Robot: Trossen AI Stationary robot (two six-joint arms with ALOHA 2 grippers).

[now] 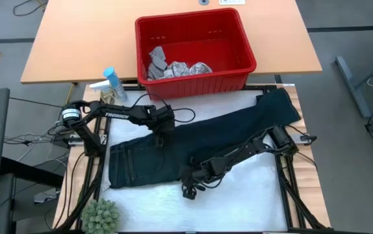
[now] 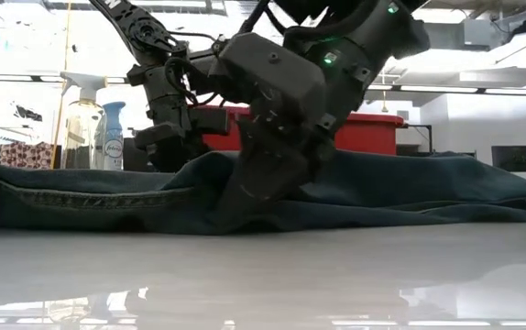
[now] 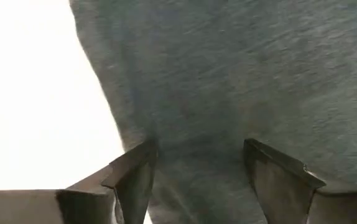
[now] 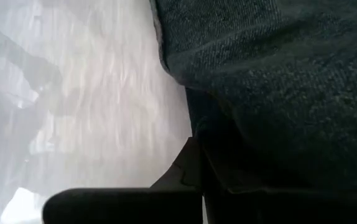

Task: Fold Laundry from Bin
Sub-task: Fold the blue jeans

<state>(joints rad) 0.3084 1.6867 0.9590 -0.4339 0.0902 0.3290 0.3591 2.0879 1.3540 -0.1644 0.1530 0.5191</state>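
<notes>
Dark trousers (image 1: 225, 133) lie spread on the white table top (image 1: 238, 195), waist at the near left, legs running to the far right. My left gripper (image 1: 164, 123) stands open over their far edge (image 3: 122, 124), one finger on either side of a stretch of cloth. At their near edge my right gripper (image 1: 190, 185) is shut on the trousers. The red bin (image 1: 193, 19) stands behind the table top with grey and white laundry (image 1: 173, 68) lying on its bottom. My left gripper has its open fingers (image 3: 135, 171) close above the trousers' far edge; I cannot tell whether they touch the cloth. My right gripper pinches the trousers' near edge (image 4: 228, 168) between its two fingers, slanting down from the right. The cloth rises in a small peak (image 2: 235, 188) at the fingers; the trousers otherwise lie on the table.
Two spray bottles (image 1: 112, 84) stand left of the bin, near the left arm. A small green plant (image 1: 101, 216) sits at the near left corner. Bare white surface lies in front of the trousers.
</notes>
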